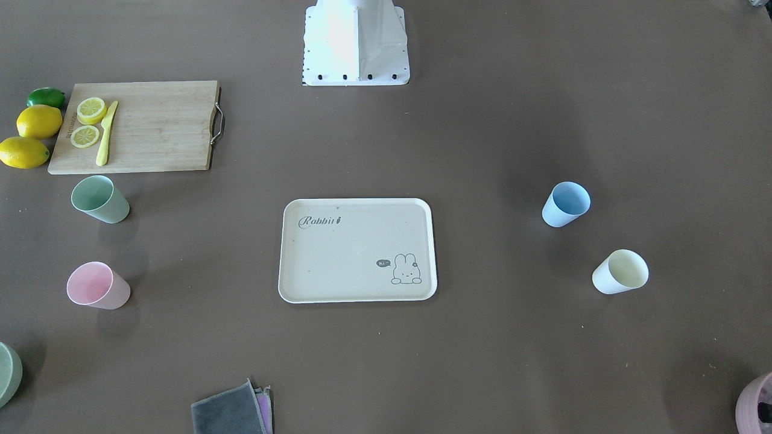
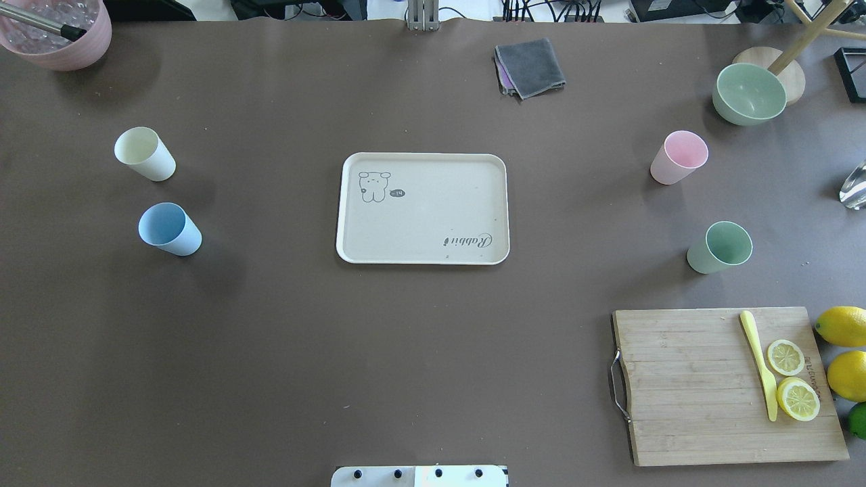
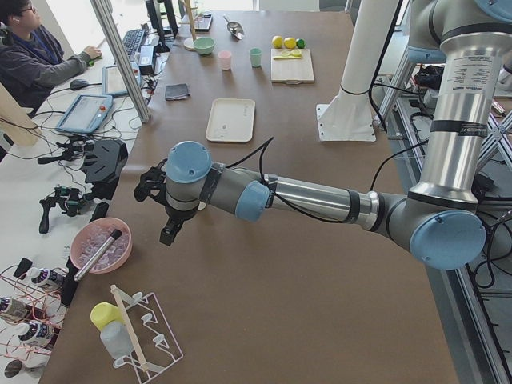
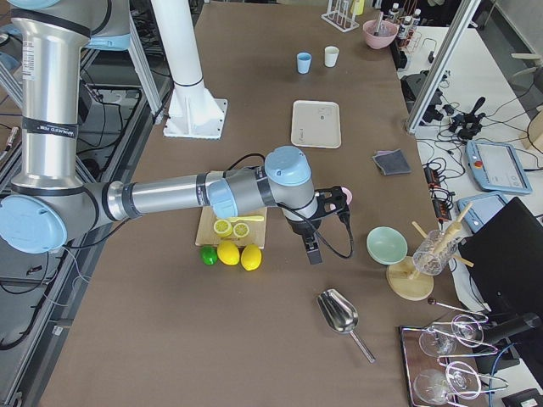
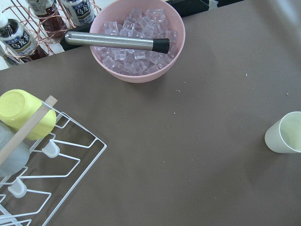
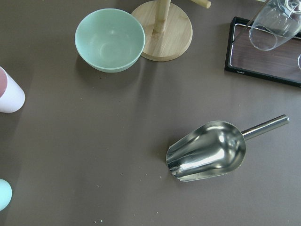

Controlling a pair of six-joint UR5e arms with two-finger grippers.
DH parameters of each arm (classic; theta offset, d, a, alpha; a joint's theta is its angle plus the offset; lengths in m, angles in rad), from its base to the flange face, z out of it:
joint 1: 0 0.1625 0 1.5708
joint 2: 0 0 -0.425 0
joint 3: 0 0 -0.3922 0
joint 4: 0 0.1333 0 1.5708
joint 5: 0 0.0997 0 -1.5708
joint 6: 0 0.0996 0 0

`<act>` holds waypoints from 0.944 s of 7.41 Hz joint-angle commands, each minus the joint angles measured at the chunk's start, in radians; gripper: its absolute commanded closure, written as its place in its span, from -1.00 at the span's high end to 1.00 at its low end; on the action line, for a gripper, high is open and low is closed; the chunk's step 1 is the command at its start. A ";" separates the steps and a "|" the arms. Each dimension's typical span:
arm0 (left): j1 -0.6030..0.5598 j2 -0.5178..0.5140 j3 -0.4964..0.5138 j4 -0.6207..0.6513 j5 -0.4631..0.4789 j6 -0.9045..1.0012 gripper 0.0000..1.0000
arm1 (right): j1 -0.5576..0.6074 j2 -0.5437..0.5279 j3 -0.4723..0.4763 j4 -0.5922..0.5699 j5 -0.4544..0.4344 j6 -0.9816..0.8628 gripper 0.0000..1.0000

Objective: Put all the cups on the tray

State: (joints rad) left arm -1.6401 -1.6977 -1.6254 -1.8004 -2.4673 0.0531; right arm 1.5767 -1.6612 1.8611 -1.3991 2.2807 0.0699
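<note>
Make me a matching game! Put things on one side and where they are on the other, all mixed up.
Things:
1. green cup
2. pink cup
3. cream cup
4. tray

Places:
A. nearest the pink bowl of ice
B. in the middle, empty
C. nearest the wooden board
D. nearest the green bowl

Pairs: 1-C, 2-D, 3-A, 4-B.

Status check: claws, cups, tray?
Open: left claw, right claw, both out wide. Off tray: green cup, pink cup, blue cup, cream cup. Nothing in the way.
</note>
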 commanded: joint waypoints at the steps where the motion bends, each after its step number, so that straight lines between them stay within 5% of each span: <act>1: 0.044 -0.058 0.025 0.000 -0.100 -0.004 0.94 | -0.108 0.099 -0.013 -0.003 -0.004 0.242 1.00; 3: 0.110 -0.106 0.076 -0.006 -0.098 -0.152 0.96 | -0.240 0.213 -0.054 -0.005 -0.004 0.409 1.00; 7: 0.390 -0.119 0.198 -0.310 0.111 -0.534 0.97 | -0.330 0.242 -0.057 0.009 -0.013 0.499 1.00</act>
State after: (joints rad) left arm -1.3234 -1.8101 -1.4858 -2.0131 -2.4057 -0.3935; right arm 1.2628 -1.4210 1.8051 -1.3917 2.2688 0.5601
